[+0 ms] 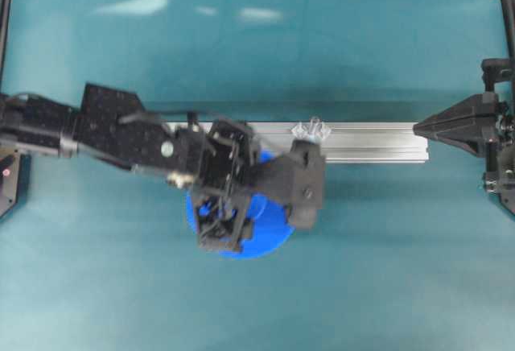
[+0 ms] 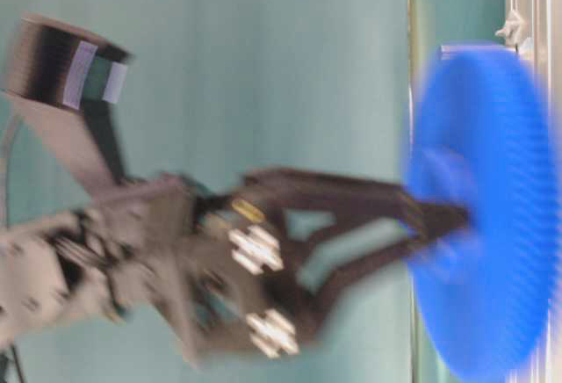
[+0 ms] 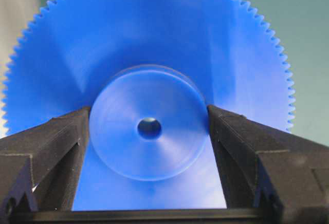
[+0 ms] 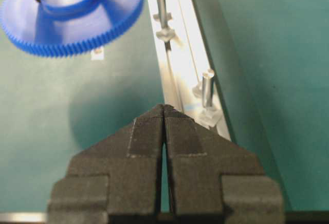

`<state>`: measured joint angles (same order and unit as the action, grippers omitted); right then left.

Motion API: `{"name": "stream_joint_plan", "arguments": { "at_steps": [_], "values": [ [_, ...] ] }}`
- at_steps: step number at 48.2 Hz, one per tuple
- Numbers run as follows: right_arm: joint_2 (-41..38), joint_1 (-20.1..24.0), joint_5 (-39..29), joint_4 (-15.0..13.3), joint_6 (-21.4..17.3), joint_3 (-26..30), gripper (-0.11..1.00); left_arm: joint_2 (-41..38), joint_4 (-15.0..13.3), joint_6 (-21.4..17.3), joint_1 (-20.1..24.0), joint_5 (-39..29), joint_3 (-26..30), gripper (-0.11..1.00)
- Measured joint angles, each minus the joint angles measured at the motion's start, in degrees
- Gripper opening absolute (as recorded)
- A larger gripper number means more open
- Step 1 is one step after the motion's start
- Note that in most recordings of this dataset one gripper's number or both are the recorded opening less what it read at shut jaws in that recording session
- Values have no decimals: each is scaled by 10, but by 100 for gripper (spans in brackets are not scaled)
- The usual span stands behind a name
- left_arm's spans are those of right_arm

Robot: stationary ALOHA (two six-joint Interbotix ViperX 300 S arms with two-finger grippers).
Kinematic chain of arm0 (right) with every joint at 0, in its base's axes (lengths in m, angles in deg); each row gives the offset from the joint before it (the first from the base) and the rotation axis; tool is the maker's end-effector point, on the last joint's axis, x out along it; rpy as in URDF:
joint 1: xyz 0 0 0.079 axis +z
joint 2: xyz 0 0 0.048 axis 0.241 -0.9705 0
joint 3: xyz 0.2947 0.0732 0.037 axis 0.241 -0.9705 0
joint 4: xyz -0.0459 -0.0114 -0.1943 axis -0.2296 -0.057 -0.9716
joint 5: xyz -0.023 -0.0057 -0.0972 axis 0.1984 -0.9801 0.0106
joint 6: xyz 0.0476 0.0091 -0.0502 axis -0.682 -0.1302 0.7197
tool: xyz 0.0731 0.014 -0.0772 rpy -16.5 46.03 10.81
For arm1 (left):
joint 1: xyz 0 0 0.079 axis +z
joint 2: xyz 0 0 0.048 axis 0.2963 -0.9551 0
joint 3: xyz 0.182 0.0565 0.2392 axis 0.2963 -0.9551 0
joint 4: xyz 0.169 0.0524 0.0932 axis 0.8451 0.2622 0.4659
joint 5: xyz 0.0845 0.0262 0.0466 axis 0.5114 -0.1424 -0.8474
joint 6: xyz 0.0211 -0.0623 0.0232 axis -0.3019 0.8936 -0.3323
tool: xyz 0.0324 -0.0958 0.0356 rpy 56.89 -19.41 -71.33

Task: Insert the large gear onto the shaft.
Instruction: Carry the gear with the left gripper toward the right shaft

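Observation:
My left gripper (image 3: 149, 118) is shut on the large gear (image 3: 149, 54), a bright-blue toothed disc, with one finger on each side of its raised hub. Overhead, the gear (image 1: 269, 238) shows under the left gripper (image 1: 233, 214), just in front of the rail and left of the shaft (image 1: 314, 130). The shaft is a pale upright peg with clear diamond pieces beside it. The right wrist view shows the gear (image 4: 72, 18) off the mat with its shadow below, and the shaft (image 4: 207, 88) nearer. My right gripper (image 1: 417, 128) is shut and empty at the rail's right end.
An aluminium rail (image 1: 378, 142) runs across the middle of the teal mat and carries the shaft. A second similar peg (image 4: 161, 8) stands farther along the rail (image 4: 175, 54), close to the gear. Black frame posts stand at both side edges.

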<state>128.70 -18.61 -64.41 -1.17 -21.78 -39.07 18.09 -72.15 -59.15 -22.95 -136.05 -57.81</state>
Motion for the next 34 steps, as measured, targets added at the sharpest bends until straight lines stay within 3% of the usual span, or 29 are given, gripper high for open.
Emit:
{"name": "stream_joint_plan", "arguments": {
  "at_steps": [13, 34],
  "values": [
    [0, 0, -1, -1, 0, 0, 2, 9, 1, -40, 31, -1, 56, 76],
    [0, -1, -1, 0, 0, 0, 2, 3, 0, -90, 59, -6, 88, 76]
  ]
}}
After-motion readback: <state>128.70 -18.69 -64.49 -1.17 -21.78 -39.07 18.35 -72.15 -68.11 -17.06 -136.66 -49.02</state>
